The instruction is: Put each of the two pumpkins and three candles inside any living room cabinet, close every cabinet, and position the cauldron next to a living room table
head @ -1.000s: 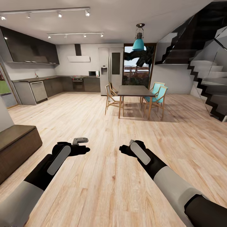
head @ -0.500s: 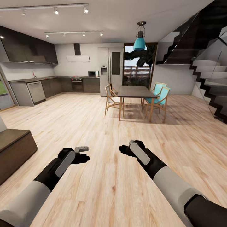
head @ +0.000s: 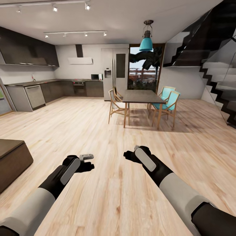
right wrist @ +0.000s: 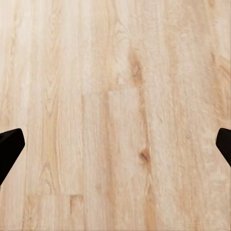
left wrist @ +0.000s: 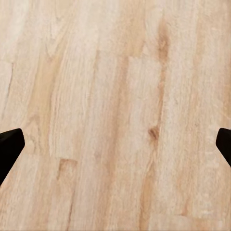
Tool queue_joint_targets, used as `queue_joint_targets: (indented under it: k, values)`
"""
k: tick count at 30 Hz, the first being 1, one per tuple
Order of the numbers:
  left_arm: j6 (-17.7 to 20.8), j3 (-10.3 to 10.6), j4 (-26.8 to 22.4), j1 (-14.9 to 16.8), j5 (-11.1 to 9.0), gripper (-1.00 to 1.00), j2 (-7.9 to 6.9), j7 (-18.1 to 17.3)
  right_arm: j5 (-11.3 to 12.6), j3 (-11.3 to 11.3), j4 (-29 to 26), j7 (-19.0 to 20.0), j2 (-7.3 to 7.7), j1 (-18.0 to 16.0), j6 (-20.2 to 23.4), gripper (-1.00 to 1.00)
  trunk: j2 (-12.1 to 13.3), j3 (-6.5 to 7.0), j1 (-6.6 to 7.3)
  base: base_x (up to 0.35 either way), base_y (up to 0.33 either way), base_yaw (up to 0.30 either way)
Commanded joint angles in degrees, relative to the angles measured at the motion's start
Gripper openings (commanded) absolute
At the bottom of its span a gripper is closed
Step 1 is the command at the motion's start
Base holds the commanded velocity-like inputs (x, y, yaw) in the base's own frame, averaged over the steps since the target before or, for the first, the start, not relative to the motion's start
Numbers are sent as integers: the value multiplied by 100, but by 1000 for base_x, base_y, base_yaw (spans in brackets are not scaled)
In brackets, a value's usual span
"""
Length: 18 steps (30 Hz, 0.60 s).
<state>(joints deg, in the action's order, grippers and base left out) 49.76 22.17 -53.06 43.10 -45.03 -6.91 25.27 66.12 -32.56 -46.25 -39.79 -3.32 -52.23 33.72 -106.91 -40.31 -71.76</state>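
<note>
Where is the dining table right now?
In the head view, the dining table stands ahead, slightly right of centre, between wooden chairs, under the teal lamp.

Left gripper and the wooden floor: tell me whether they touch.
Apart. The left wrist view shows the left gripper open, fingertips at the edges, floor planks beyond.

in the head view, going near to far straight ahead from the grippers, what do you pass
Right gripper → bare wooden floor → dining table with chairs → fridge and glass door at the back wall.
</note>
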Motion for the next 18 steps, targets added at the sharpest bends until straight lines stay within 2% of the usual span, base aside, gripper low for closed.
queue_joint_targets:
  k: [1,8,12,18]
  values:
    - [1,23,-1,6,-59,100,-4,57,43,-13,-6,-47,5,-6,4,100,-3,-6,-3,337,0,0]
    - [-39,24,33,6,-65,100,4,57,49,-10,1,-47,9,-6,3,100,-3,-6,-3,337,0,0]
    - [-92,24,41,7,28,100,7,62,48,-11,2,-47,7,-6,3,100,-3,-6,-3,337,0,0]
    - [-217,24,371,32,117,100,88,60,48,-5,2,-47,16,-6,3,100,-3,-6,-3,337,-1,26]
